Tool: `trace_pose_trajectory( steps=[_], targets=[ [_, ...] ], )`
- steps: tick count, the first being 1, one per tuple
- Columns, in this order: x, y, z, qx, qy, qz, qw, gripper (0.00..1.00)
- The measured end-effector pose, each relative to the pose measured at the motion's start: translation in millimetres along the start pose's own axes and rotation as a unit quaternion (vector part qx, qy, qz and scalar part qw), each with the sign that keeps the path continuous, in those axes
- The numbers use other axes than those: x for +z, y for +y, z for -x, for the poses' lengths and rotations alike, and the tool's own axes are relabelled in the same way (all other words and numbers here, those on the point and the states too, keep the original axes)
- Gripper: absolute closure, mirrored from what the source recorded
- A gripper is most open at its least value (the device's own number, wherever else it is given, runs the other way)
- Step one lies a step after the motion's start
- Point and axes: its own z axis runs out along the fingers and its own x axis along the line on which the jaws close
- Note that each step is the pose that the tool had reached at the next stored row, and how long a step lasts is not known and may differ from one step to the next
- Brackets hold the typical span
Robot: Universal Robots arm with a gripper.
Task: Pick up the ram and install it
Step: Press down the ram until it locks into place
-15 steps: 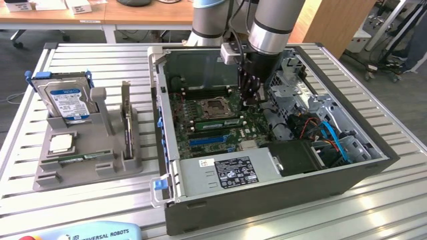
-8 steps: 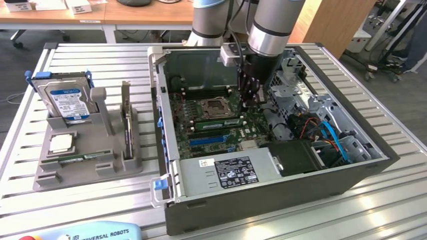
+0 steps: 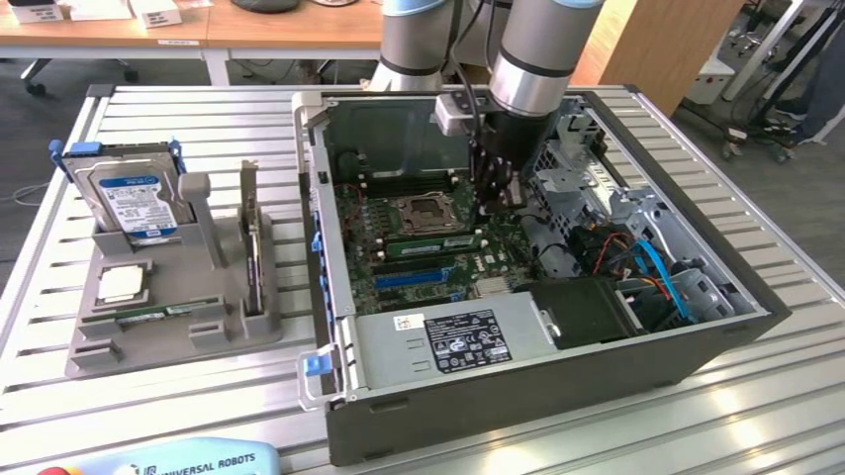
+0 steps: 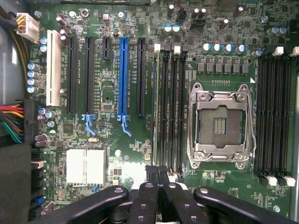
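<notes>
My gripper (image 3: 497, 201) reaches down inside the open computer case (image 3: 528, 386), just above the motherboard (image 3: 396, 213). Its black fingertips (image 4: 152, 173) are pressed together, shut, with nothing showing between them. They hover over the near end of the black memory slots (image 4: 170, 107) beside the empty processor socket (image 4: 219, 123). In the exterior view a long green ram (image 3: 425, 242) lies along those slots next to the socket (image 3: 429, 210). Another thin ram stick (image 3: 248, 213) stands on edge in the grey holder (image 3: 198, 336) at the exterior view's left.
The holder also carries a silver hard drive with a blue label (image 3: 133, 198) and a small square silver chip (image 3: 122, 284). Inside the case are a power supply (image 3: 456, 341), blue and orange cables (image 3: 647, 267) and drive cages. A second bank of memory slots (image 4: 273, 112) lies past the socket.
</notes>
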Motion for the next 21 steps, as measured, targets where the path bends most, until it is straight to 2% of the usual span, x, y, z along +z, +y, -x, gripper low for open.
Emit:
trace_pose_trajectory(
  steps=[21],
  targets=[
    [7.9,-0.9,0.2,0.001,-0.0001,0.0000,1.0000,0.90]
  ],
)
